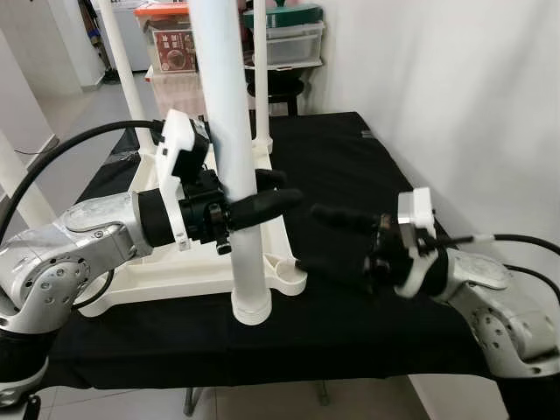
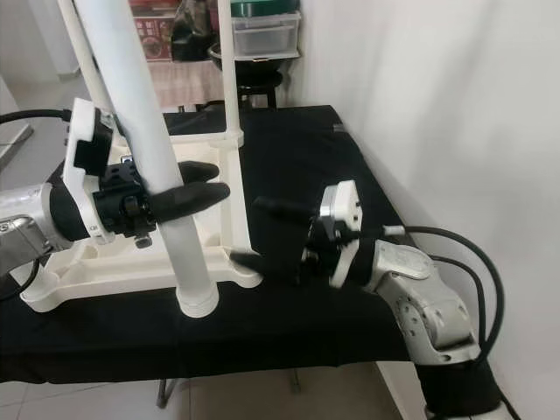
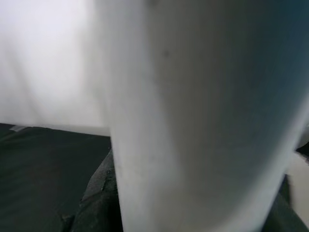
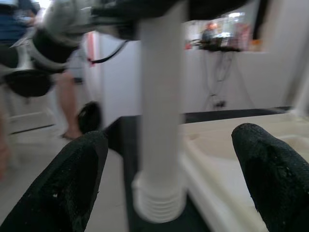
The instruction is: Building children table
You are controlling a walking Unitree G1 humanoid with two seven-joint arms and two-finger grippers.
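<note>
Black-clothed work surface [image 1: 350,157] w/ white wall at its right edge. Upturned white tabletop [image 1: 175,271] lies toward the left front; two legs already stand at its far corners, a third at the near left one. Left gripper [image 1: 262,194] clamped round the fourth leg [image 1: 229,131], threaded end at the front edge, just off the tabletop's near corner, not yet seated. Right gripper [image 2: 258,232] spread wide, empty, pointing at that leg. Near the end: only this leg still needs fitting.

White table leg [image 1: 229,140] ran out past the top edge, upper end unseen. Left wrist view blurred; leg [image 3: 203,116] a pale smear. Person [image 4: 67,104] behind, blurred, cut off above. Shelf boxes [image 1: 171,39] too small to read.
</note>
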